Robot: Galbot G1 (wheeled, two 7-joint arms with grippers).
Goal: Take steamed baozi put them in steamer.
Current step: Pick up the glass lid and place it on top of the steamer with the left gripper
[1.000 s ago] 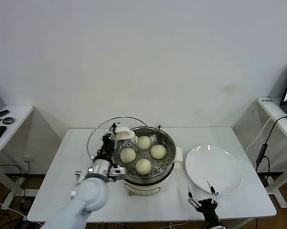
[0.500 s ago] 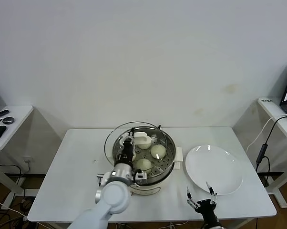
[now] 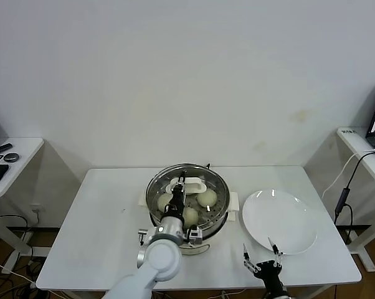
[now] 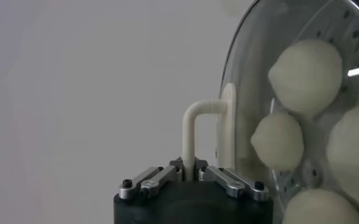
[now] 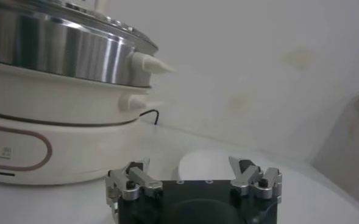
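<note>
Four baozi (image 3: pixel 207 198) are seen in the steamer (image 3: pixel 187 205), on its perforated tray, under the glass lid (image 3: pixel 186 187). Through the glass, in the left wrist view, the baozi (image 4: pixel 306 76) are seen just beyond the left gripper (image 4: pixel 190 173). That gripper (image 3: pixel 177 198) is clenched on the lid's white handle (image 4: pixel 194 131), which is pinched between its fingertips.

A second ago the lid was held off to the left of the steamer, tilted; half a second ago it was partly over the rim. Now it is carried squarely over the pot and appears to be seated or nearly seated. The loading therefore looks done, with only the covering left to finish.

The right gripper (image 3: pixel 262 261) is parked at the near table edge, fingers spread and empty, just before the bare plate (image 3: pixel 281 221).
</note>
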